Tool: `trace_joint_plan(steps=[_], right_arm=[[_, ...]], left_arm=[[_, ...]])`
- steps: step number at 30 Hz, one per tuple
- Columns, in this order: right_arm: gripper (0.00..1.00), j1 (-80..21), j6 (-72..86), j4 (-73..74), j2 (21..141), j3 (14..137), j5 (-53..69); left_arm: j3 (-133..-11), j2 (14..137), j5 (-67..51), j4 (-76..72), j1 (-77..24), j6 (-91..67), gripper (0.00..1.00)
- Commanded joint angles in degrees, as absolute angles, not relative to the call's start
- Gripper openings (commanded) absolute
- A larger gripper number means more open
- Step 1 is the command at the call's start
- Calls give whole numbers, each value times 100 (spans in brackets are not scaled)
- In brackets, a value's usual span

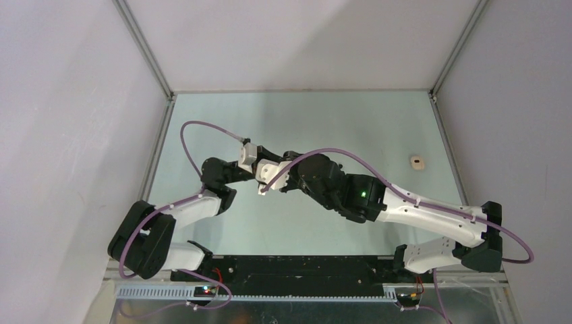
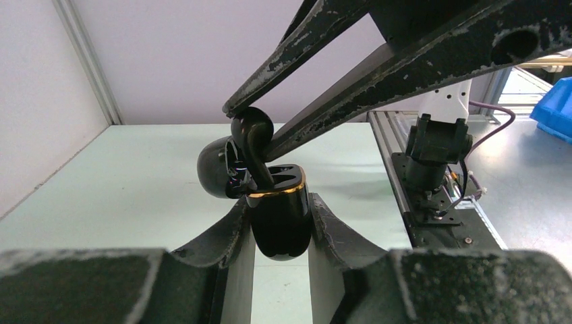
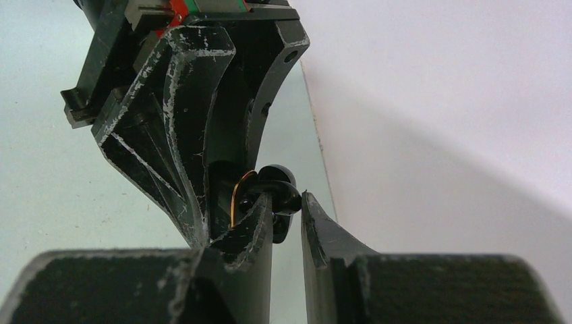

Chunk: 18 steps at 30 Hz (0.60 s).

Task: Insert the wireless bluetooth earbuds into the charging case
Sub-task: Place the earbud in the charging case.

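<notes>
On the left, the white-and-black left arm (image 1: 195, 209) reaches from the near corner toward the middle of the pale green counter (image 1: 351, 121). Its left hand (image 2: 278, 202) is clenched on a glossy black charging case with a gold rim (image 2: 280, 233), one scuffed finger pressed to each side of the body. The case stands upright in that grip. Its rounded black lid (image 2: 214, 169) is swung open to the left in the left wrist view.

At the open top is a small black earbud with a bulbous head and a short stem (image 2: 251, 131). The head sits above the gold rim and the stem points down into the mouth of the case. The right hand (image 3: 287, 197) is closed on this earbud, its two long worn fingers pinching the head from above and to the right. The two hands meet tip to tip over the middle of the counter.

Further right, the right arm (image 1: 432, 216) stretches back to its base at the near right corner. Well apart from the hands, a small off-white object (image 1: 417, 162) lies alone near the counter's right edge, too small to make out.
</notes>
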<state>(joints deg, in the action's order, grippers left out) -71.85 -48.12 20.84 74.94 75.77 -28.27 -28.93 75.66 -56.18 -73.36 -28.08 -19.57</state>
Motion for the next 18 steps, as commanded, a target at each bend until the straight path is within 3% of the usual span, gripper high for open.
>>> trace_joint_plan(steps=[1, 18], right_arm=[[3, -7276, -4770, 2089, 7425, 7518, -2701], [2, -7372, -4469, 1211, 7800, 7519, -3623]], left_arm=[[-3015, 7528, -5435, -7561, -2704, -2070, 0], [-2976, 7574, -5059, -8164, -2669, -2763, 0]])
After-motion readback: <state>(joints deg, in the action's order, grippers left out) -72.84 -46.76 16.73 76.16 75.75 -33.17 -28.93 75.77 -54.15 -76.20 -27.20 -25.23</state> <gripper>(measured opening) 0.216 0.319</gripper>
